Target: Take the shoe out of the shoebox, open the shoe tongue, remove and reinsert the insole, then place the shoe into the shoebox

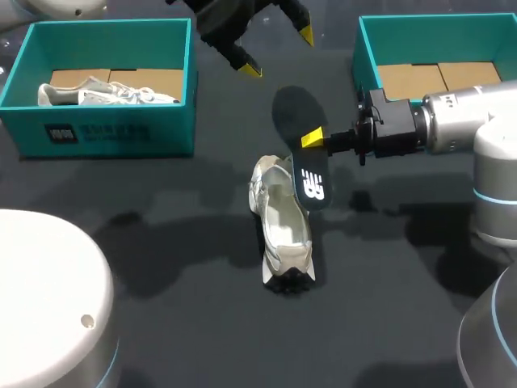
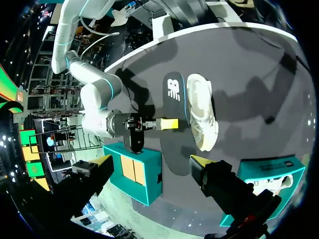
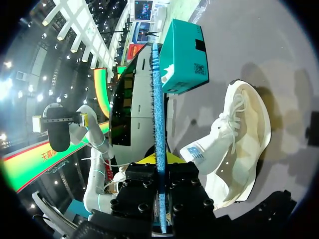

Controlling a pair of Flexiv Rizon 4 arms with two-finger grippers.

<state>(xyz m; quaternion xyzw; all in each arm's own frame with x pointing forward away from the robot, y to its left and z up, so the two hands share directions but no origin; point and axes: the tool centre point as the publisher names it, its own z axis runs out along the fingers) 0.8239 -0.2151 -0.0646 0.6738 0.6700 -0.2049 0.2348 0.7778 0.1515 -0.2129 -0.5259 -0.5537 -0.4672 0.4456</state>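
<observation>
While the shoe (image 1: 281,230) rests on the bench (image 1: 161,323) between the two shoeboxes and nearer the front edge, we see its long axis running from the near edge toward the far one. The laced toe end points away and a little to our left, and the dark-treaded heel points toward the near edge. Its opening faces up, and in the right wrist view the tongue (image 3: 204,152) stands lifted off the laces.

Our right hand (image 1: 313,139) comes in from the right and pinches the dark insole (image 1: 311,182) by its two faces, roughly at mid-length. From the right wrist the insole shows edge-on as a thin blue line between the fingers. It lies nearly parallel to the shoe. The end with the white mark overlaps the shoe's right side, and the other end points to the far edge. We cannot tell whether it touches the shoe.

Our left hand (image 1: 278,52) hangs beyond the shoe's toe, fingers spread wide, apart from both shoe and insole. The left shoebox (image 1: 97,133) holds a second pale shoe (image 1: 105,94), and the right shoebox (image 1: 363,48) shows a cardboard floor.
</observation>
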